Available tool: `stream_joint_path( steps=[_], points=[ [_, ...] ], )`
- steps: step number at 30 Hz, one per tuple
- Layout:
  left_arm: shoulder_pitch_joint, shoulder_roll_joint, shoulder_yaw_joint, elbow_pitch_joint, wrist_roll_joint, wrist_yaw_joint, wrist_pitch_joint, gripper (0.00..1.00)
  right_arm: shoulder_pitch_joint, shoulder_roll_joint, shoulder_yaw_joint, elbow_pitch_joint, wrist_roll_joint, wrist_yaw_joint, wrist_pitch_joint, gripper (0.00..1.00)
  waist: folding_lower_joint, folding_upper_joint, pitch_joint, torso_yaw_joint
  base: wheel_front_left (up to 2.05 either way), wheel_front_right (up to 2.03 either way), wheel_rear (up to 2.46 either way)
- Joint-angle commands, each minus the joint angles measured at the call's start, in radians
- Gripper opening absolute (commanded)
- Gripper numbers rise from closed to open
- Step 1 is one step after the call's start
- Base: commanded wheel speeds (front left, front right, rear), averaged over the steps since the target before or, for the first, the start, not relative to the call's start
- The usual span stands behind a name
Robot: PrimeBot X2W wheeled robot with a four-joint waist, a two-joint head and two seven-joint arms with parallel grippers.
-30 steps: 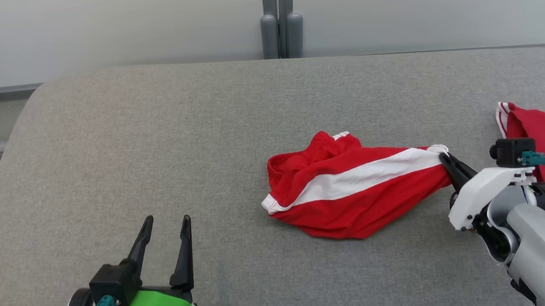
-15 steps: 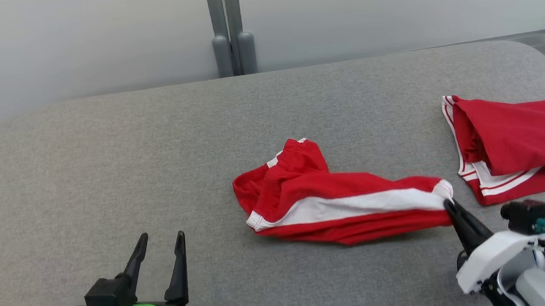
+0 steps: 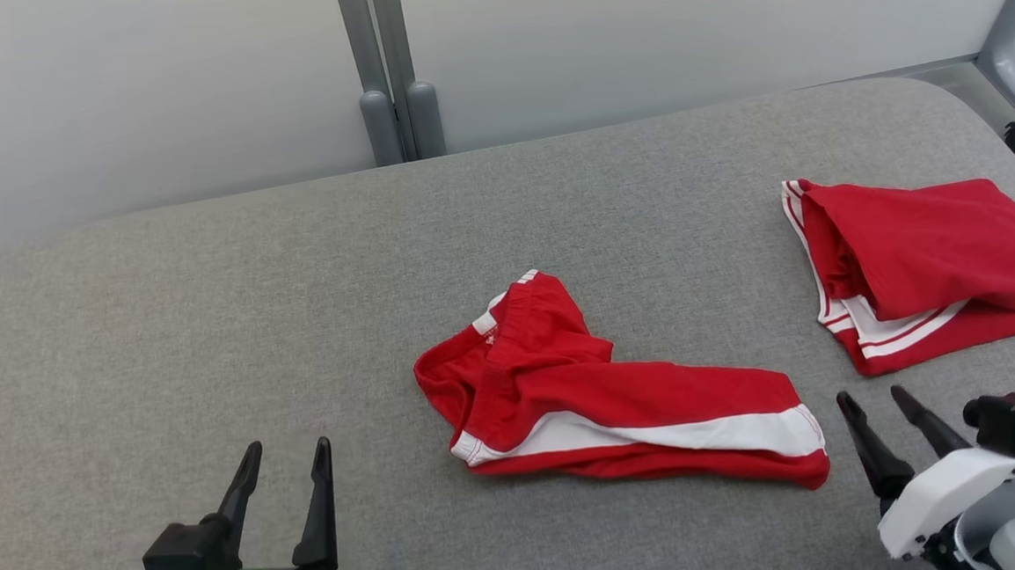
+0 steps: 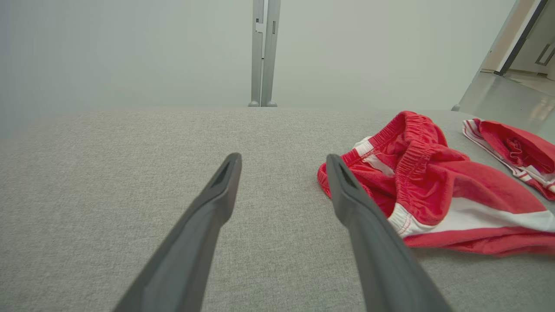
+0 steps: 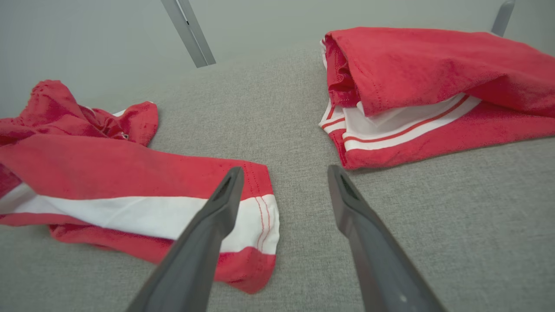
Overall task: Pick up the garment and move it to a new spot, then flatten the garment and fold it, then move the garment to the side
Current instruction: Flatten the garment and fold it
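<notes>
Garment: the red, white-striped garment [image 3: 621,419] is laid crumpled near the middle of the grey desk [image 3: 210,321].
Long axis: it runs from the bunched waistband, left and farther away, to the hem end, right and nearer.
Right pincer [image 3: 871,395]: spread wide, nothing held; the hem end is found just to its left.
Left pincer [image 3: 289,444]: spread wide, empty, well apart from the waistband.
Nearer arm: the right is judged nearer.
Hard to make out: how the layers are doubled underneath cannot be told; a second red garment [image 3: 921,268] is cut off at the right edge.
</notes>
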Motion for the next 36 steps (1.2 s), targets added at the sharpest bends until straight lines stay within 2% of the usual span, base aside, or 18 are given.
stream_joint_path(
  steps=[1,5,9,15,18,21,23,25,31,35,36],
  points=[
    [0.011,0.011,0.005,-0.003,-0.008,0.006,-0.004,1.0,-0.012,-0.006,-0.024,-0.033,-0.016,-0.001,-0.002,1.0,0.0,0.0,-0.001,-0.003,0.0,0.0,0.0],
    [0.012,0.013,0.007,-0.014,-0.008,0.012,-0.006,1.0,-0.007,-0.001,-0.117,-0.156,-0.07,-0.001,-0.002,1.0,0.0,0.0,-0.001,-0.006,0.0,0.0,0.0],
    [0.004,0.003,-0.005,-0.02,-0.006,0.012,-0.006,1.0,0.026,0.035,-0.178,-0.252,-0.123,-0.001,-0.002,1.0,0.0,0.0,0.0,-0.005,0.0,0.0,0.0],
    [-0.018,-0.004,-0.028,-0.015,-0.004,-0.002,0.002,1.0,0.048,0.055,-0.191,-0.281,-0.153,-0.001,-0.002,1.0,0.0,0.0,-0.002,0.001,0.0,0.0,0.0],
    [-0.048,-0.012,-0.053,-0.009,-0.013,-0.026,0.037,1.0,0.05,0.053,-0.197,-0.283,-0.154,-0.001,-0.002,1.0,0.0,0.0,0.002,0.005,0.0,0.0,0.0],
    [-0.095,-0.029,-0.097,0.013,-0.042,-0.066,0.12,1.0,0.043,0.048,-0.2,-0.283,-0.152,-0.001,-0.002,1.0,0.0,0.0,0.013,0.002,0.0,0.0,0.0],
    [-0.141,-0.037,-0.132,0.039,-0.062,-0.099,0.216,1.0,0.03,0.043,-0.202,-0.284,-0.15,-0.001,-0.002,1.0,0.0,0.0,0.025,-0.003,0.0,0.0,0.0],
    [-0.185,-0.047,-0.153,0.066,-0.088,-0.111,0.305,1.0,0.023,0.041,-0.203,-0.282,-0.15,-0.001,-0.002,1.0,0.0,0.0,0.036,-0.01,0.0,0.0,0.0],
    [-0.293,-0.057,-0.186,0.138,-0.136,-0.112,0.539,1.0,0.001,0.038,-0.189,-0.274,-0.147,-0.001,-0.002,1.0,0.0,0.0,0.071,-0.043,0.0,0.0,0.0],
    [-0.331,-0.056,-0.201,0.175,-0.157,-0.122,0.615,1.0,-0.006,0.039,-0.192,-0.272,-0.146,-0.001,-0.002,1.0,0.0,0.0,0.09,-0.063,0.0,0.0,0.0],
    [-0.337,-0.057,-0.203,0.178,-0.163,-0.126,0.621,0.88,-0.006,0.039,-0.194,-0.271,-0.146,-0.001,-0.002,1.0,0.0,0.0,0.092,-0.064,0.0,0.0,0.0]
  ],
)
